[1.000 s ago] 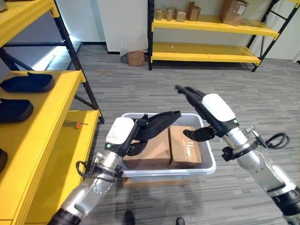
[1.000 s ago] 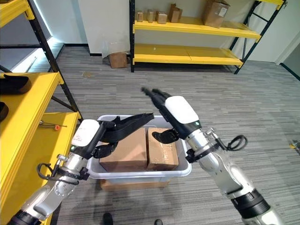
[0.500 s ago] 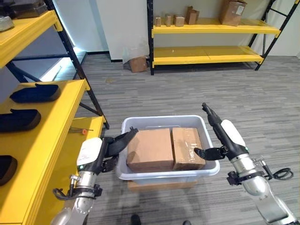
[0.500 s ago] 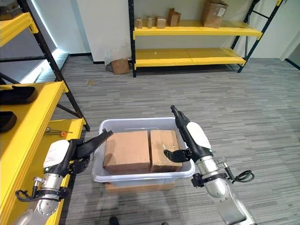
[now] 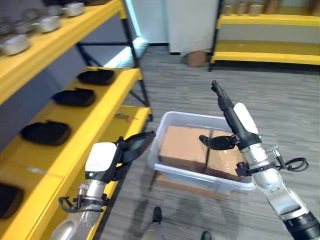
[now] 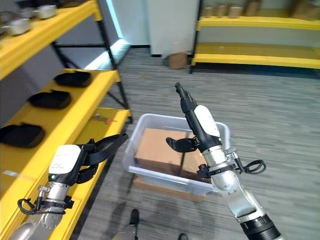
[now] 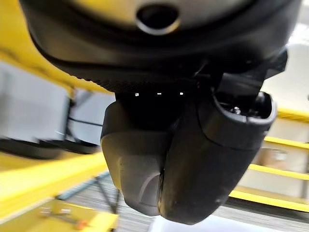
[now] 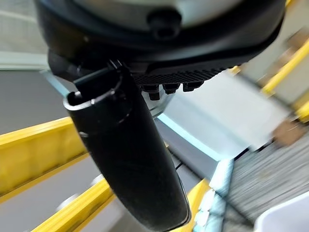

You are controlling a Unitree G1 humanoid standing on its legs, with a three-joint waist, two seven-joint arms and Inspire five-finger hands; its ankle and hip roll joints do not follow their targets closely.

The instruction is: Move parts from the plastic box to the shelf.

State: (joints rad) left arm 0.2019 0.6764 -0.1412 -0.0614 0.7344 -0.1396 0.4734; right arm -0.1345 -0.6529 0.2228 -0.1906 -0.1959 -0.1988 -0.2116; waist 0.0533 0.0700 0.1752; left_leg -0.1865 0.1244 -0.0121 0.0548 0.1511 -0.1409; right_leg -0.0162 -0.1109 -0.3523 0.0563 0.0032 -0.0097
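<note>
We see only the right hand empty: left hand (image 5: 131, 148) shut on a black shoe-like item beside the box (image 5: 165, 169), right hand (image 5: 231, 116) open above it.

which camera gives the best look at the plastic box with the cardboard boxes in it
The left eye view: the plastic box sits near the middle, its rim visible, with two cardboard boxes inside. The right eye view shows the same box, partly covered by the right hand. The right wrist view catches just a pale corner, and the left wrist view a pale edge.
</note>
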